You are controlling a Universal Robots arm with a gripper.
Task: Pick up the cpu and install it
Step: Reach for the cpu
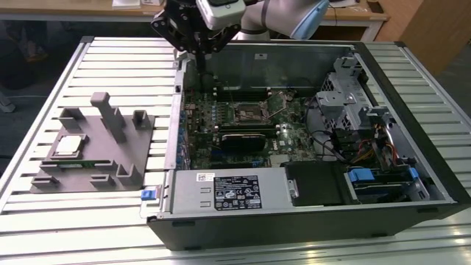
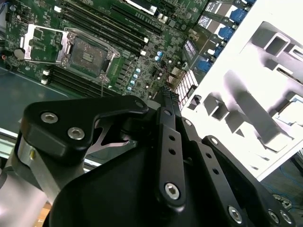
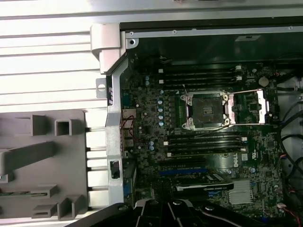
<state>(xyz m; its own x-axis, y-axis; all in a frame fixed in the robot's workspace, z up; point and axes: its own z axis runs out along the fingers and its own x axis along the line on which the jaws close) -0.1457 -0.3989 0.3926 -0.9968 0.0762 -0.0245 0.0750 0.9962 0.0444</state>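
The cpu [image 1: 68, 145], a small silvery square chip, lies in a recess of the grey holder block [image 1: 96, 149] on the table, at the exterior view's left of the open computer case. My gripper [image 1: 199, 54] hangs above the far corner of the case on that same side, well away from the cpu, shut with nothing in it. Its black fingers [image 2: 165, 101] taper to a point over the motherboard. The empty cpu socket [image 3: 208, 109] has its metal load plate [image 3: 248, 106] swung open. The socket [image 2: 87, 54] also appears in the second wrist view.
The case wall [image 1: 175, 118] stands between the holder block and the motherboard [image 1: 243, 127]. Inside are a drive cage with cables [image 1: 353, 110], a power supply [image 1: 228, 190] and a dark heatsink [image 1: 241, 141]. A tall post rises from the holder block. The table [image 1: 118, 66] is slatted metal.
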